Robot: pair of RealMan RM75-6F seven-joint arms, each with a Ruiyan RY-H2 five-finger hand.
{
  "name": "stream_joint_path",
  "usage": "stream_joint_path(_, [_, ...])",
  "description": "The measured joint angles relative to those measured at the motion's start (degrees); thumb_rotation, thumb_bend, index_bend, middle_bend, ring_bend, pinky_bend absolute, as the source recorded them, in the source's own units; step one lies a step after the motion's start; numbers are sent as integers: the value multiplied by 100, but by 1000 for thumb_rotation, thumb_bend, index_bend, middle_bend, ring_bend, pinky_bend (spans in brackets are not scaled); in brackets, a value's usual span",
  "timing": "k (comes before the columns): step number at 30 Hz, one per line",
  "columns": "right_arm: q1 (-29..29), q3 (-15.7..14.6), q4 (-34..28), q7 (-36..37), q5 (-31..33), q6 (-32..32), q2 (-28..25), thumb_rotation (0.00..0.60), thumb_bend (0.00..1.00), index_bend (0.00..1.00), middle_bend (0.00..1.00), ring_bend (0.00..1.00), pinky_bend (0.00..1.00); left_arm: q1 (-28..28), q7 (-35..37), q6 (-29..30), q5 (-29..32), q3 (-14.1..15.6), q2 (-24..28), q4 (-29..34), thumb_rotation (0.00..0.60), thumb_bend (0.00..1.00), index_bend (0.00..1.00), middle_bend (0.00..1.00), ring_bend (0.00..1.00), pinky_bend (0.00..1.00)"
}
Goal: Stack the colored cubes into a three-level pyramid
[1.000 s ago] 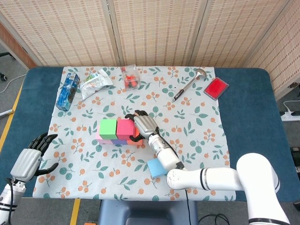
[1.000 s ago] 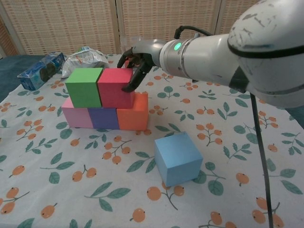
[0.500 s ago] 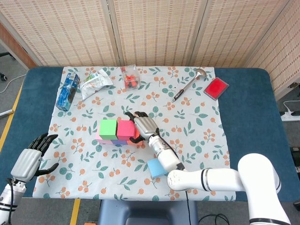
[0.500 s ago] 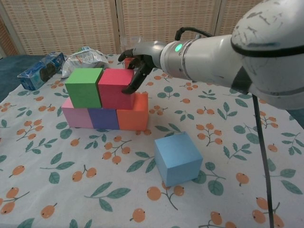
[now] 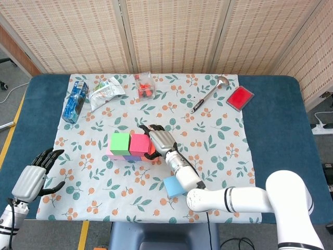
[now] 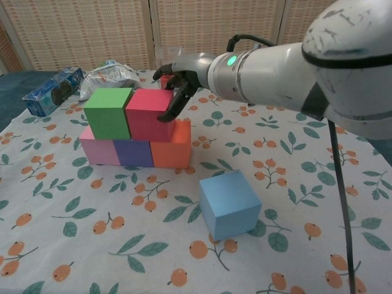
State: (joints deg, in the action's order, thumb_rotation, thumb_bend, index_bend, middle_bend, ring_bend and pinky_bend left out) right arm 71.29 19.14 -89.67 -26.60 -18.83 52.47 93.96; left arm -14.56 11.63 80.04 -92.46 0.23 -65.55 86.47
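A pink cube [image 6: 98, 151], a purple cube [image 6: 133, 153] and an orange cube [image 6: 173, 147] form the bottom row. On them stand a green cube [image 6: 108, 112] [image 5: 119, 141] and a crimson cube [image 6: 147, 113] [image 5: 138, 144], side by side. My right hand [image 6: 180, 76] [image 5: 160, 139] hovers at the crimson cube's right rear corner, fingers spread, thumb at its front face, fingertips behind it. A light blue cube [image 6: 228, 204] [image 5: 171, 186] lies alone in front, on the cloth. My left hand [image 5: 34, 179] hovers open at the table's near left edge, holding nothing.
At the back of the floral cloth [image 5: 218, 156] lie a blue packet [image 5: 75, 100], a silvery bag [image 5: 106, 88] and a small clear tub with red contents [image 5: 144, 87]. A metal spoon [image 5: 208, 94] and a red box [image 5: 240, 98] lie at the back right.
The right hand's fingers have straightened slightly at the crimson cube's right side. The cubes and the left hand have not moved.
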Motion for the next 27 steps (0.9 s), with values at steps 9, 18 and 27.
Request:
stream_joint_path(9, [-153, -19, -304, 64, -288, 48, -279, 600, 217, 0, 150, 0, 0, -173, 157, -284, 61, -48, 49, -32, 600, 250, 78, 116, 49, 154])
stream_joint_path(18, [-461, -79, -701, 209, -641, 124, -879, 600, 217, 0, 141, 0, 0, -657, 371, -1003, 250, -214, 61, -257, 600, 251, 91, 117, 50, 150])
stream_joint_path(27, [-712, 3, -663, 579, -901, 36, -1239, 600, 217, 0, 141, 0, 0, -1239, 202, -1930, 462, -314, -118, -679, 600, 249, 81, 98, 20, 127])
